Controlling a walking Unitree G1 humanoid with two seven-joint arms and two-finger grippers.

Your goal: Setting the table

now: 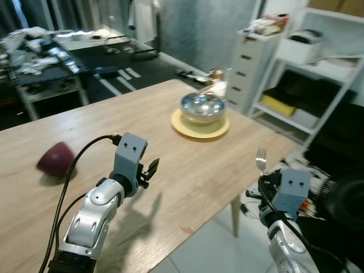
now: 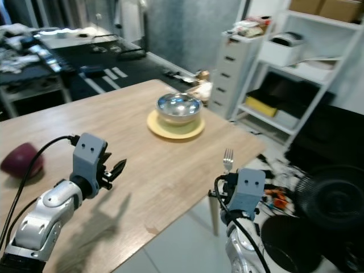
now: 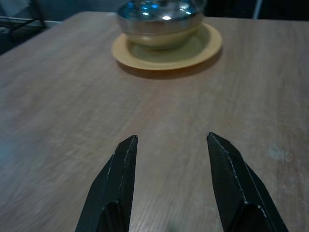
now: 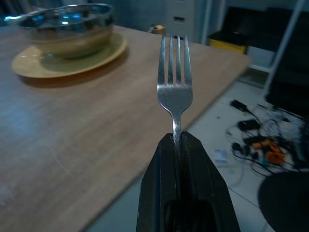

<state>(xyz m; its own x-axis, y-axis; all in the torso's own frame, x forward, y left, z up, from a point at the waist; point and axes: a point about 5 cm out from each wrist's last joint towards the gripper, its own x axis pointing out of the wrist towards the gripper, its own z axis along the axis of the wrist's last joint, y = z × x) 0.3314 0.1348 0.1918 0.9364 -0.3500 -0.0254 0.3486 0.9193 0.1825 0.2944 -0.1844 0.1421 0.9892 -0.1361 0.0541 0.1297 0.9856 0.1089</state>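
Note:
A steel bowl point(image 1: 203, 107) sits on a yellow plate point(image 1: 200, 127) toward the far right of the wooden table point(image 1: 170, 170). My right gripper point(image 4: 179, 140) is shut on a silver fork point(image 4: 174, 77), held tines up just off the table's right edge point(image 1: 261, 159). My left gripper point(image 3: 169, 140) hovers open over bare table wood, short of the plate point(image 3: 169, 48), with nothing between its fingers. In the left eye view the left gripper point(image 1: 150, 169) is near the table's middle.
A dark red round object point(image 1: 56, 159) lies at the table's left. White drawers point(image 1: 250, 62) and open shelves point(image 1: 318, 74) stand beyond the right edge. Cables and clutter point(image 2: 278, 196) lie on the floor. A cluttered table point(image 1: 40, 57) stands at the far left.

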